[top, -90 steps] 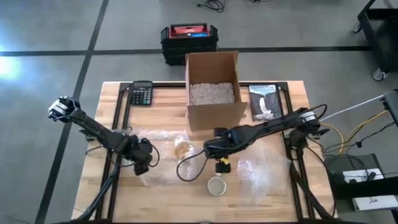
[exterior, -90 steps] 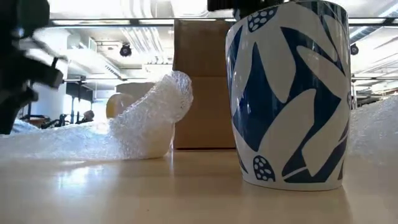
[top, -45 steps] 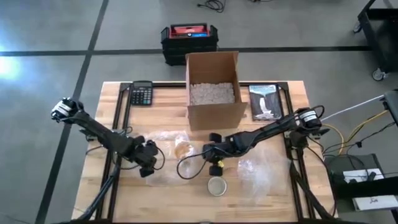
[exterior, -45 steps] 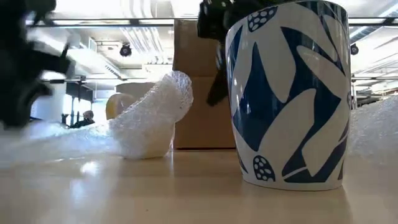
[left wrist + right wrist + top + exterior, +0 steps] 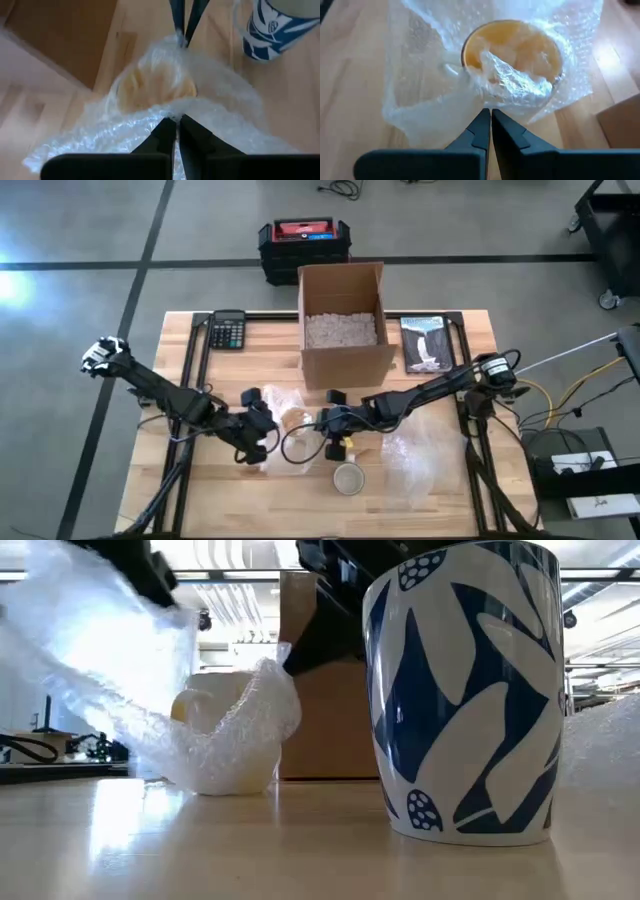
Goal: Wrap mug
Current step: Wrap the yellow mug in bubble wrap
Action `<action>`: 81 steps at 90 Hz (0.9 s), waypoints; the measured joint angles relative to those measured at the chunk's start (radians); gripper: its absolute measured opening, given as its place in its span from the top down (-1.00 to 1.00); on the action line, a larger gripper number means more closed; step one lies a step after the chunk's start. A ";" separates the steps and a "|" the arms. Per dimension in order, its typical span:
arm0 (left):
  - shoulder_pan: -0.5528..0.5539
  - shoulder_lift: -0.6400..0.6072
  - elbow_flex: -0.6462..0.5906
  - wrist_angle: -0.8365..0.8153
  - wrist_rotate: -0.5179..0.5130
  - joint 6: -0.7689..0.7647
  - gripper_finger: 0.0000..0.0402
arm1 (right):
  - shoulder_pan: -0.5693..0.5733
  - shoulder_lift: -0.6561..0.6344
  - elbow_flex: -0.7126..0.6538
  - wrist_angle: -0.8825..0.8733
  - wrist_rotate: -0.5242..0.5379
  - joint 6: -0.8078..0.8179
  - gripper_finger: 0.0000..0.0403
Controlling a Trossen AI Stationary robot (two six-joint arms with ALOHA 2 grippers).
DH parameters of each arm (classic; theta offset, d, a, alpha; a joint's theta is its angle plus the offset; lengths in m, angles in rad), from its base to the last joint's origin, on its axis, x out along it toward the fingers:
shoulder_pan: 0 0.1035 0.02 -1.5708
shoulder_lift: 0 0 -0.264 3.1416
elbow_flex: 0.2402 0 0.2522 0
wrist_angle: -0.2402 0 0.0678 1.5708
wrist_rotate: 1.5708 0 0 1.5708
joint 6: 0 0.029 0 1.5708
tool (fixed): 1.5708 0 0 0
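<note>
A cream mug with a yellow inside stands upright on a bubble wrap sheet at mid-table. My left gripper is just left of it and shut on the sheet. My right gripper is just right of it, shut on wrap lying over the mug's mouth. In the low view the sheet's left part rises in the air beside the half-covered mug. A blue-and-white mug stands upright near the front edge. My left gripper pinches an edge of the bubble wrap between its two fingers, coming slanted down from the table's left. That part of the sheet is lifted off the table and slopes down toward the mug. My right gripper pinches a crumpled fold of wrap at its fingertips, beside the mug's rim, coming slanted down from the table's right. The fold lies across the mug's open mouth.
An open cardboard box with white filling stands behind the mug. A calculator lies far left and a booklet far right. A second bubble wrap sheet lies at the front right.
My left gripper has gone toward the table's right, up to the cream mug, raising the sheet's left part off the table. My right gripper has gone toward the table's left, to the mug's other side. The blue-and-white mug has stayed put.
</note>
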 joint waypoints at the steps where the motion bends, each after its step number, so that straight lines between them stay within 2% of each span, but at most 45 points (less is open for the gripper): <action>1: 0.003 0.005 -0.001 0.015 0.000 0.007 1.00 | 0.000 0.000 0.000 0.001 0.000 0.000 0.99; 15: 0.047 0.106 -0.017 0.147 0.000 0.069 1.00 | 0.000 0.000 0.000 0.002 0.000 -0.001 0.99; 25: 0.074 0.190 -0.019 0.159 0.000 0.071 1.00 | 0.000 -0.001 0.004 -0.010 -0.001 -0.001 0.99; 38: 0.087 0.260 -0.015 0.178 -0.009 0.069 1.00 | 0.001 -0.010 0.104 -0.107 -0.003 -0.020 0.99; 51: 0.087 0.269 -0.016 0.191 -0.004 0.068 1.00 | 0.000 0.011 0.183 -0.099 -0.003 -0.074 0.99; 81: 0.088 0.238 -0.020 0.185 0.011 0.072 1.00 | -0.065 0.181 0.199 0.008 0.002 -0.096 0.99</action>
